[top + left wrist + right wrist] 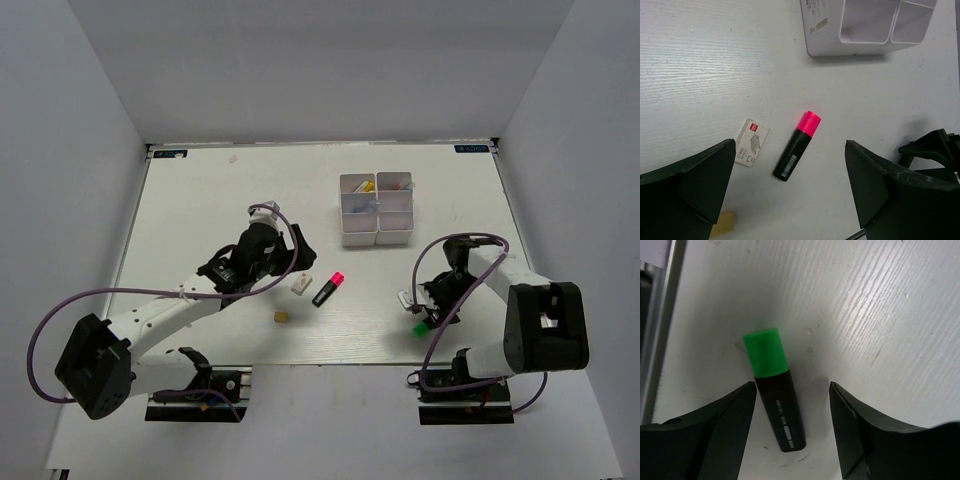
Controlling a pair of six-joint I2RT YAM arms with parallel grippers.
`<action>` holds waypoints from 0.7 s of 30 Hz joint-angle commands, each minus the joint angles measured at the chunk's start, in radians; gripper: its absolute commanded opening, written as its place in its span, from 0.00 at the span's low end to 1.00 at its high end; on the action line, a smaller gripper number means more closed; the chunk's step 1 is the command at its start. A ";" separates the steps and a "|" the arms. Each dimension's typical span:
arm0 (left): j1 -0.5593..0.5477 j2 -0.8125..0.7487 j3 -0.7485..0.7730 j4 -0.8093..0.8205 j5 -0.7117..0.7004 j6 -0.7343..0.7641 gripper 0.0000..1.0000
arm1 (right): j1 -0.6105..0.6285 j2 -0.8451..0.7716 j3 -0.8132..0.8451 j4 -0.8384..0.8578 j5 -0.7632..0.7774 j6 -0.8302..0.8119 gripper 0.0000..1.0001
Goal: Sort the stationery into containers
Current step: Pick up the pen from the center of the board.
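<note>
The containers are a white six-compartment box at the back right, with a few small items in the far compartments; a corner of the box shows in the left wrist view. A pink-and-black highlighter lies flat mid-table beside a small white block, and a tan eraser lies nearer. My left gripper hovers open above the pink highlighter. A green-and-black highlighter lies on the table between the open jaws of my right gripper, close to the left finger.
A small white item sits just left of the right gripper. The table's front edge runs close beside the green highlighter. Part of the right arm reaches into the left wrist view at the right.
</note>
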 commanded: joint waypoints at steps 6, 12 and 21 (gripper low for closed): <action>-0.006 -0.044 0.022 -0.045 -0.031 -0.014 1.00 | 0.106 -0.042 -0.039 0.136 0.093 -0.055 0.65; -0.006 -0.044 0.022 -0.045 -0.031 -0.014 1.00 | 0.145 -0.049 -0.045 0.124 0.164 -0.031 0.61; -0.006 -0.024 0.041 -0.054 -0.031 -0.004 1.00 | 0.202 -0.057 -0.116 0.273 0.230 0.135 0.37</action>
